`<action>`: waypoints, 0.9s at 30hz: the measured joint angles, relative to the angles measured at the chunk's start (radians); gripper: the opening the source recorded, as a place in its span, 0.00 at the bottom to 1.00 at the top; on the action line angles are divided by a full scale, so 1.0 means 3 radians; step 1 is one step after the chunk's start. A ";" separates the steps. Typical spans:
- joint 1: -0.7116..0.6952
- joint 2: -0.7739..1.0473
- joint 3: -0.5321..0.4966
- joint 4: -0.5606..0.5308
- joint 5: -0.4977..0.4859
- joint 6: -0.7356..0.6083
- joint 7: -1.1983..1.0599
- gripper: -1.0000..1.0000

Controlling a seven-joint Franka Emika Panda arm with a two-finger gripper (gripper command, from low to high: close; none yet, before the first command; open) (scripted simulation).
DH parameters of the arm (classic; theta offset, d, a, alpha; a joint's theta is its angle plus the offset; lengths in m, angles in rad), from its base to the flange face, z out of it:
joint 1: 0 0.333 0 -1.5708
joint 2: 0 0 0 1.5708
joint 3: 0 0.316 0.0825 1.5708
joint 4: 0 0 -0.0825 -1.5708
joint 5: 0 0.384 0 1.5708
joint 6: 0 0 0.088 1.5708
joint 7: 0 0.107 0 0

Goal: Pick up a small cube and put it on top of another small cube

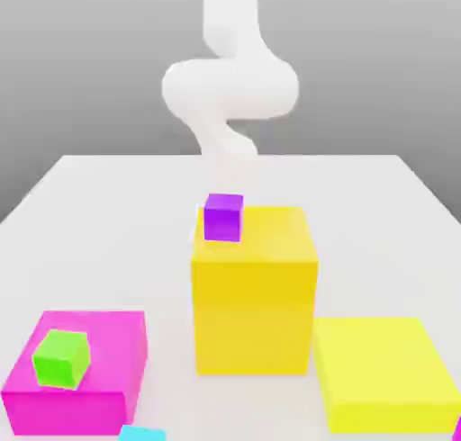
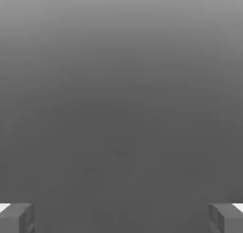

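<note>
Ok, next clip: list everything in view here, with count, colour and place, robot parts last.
table: 1, white, under everything
tall block: 1, yellow, centre of the table
purple cube: 1, small, on the tall block's top, at its far corner toward the exterior view's left
flat yellow block: 1, near side, exterior view's right
magenta block: 1, near side, exterior view's left
green cube: 1, small, on the magenta block
cyan cube: 1, small, at the near edge, partly cut off
arm: 1, white, behind the table
gripper: 1, grey fingertips, open, nothing between them

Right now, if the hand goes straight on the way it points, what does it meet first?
The way looks free: between the open fingers of the hand lies plain grey surface, no cube. How far off it is I cannot judge.
</note>
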 joint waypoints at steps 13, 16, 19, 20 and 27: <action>-0.0011 0.1591 -0.0241 0.0102 0.0151 0.0413 -0.0196 0.50; -0.0032 0.1954 -0.0279 0.0125 0.0196 0.0507 -0.0248 0.50; -0.0075 0.2317 -0.0305 0.0148 0.0237 0.0601 -0.0297 0.50; -0.0093 0.2438 -0.0309 0.0156 0.0249 0.0632 -0.0312 0.50; -0.0180 0.3281 -0.0341 0.0209 0.0292 0.0854 -0.0390 0.50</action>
